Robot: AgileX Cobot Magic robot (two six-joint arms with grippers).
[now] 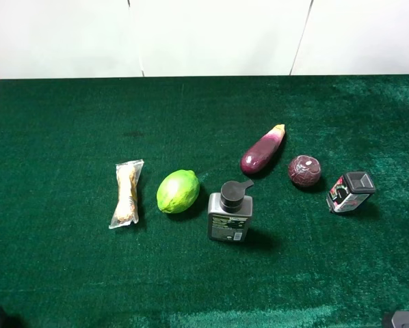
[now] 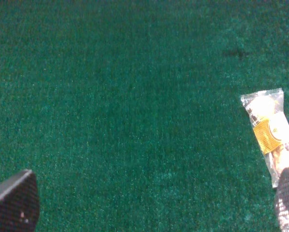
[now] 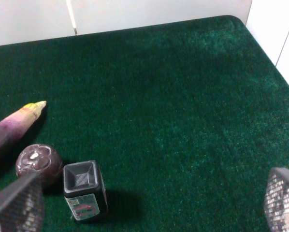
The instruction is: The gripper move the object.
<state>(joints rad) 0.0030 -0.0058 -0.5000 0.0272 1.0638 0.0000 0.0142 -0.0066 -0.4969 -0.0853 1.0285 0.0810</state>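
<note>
While the left gripper (image 2: 151, 205) and the right gripper (image 3: 149, 203) each held its fingers spread wide and empty, the grey pump bottle (image 1: 230, 213) rested apart from both on the green cloth (image 1: 68, 123). In the high view a lime (image 1: 178, 191) sat at its 10 o'clock and an eggplant (image 1: 262, 151) at its 1 o'clock.

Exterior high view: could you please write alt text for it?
A flat grey bottle with a black pump cap sits on a green felt table, among a wrapped beige snack, green citrus fruit, purple aubergine, dark red round fruit and red-black box.
</note>
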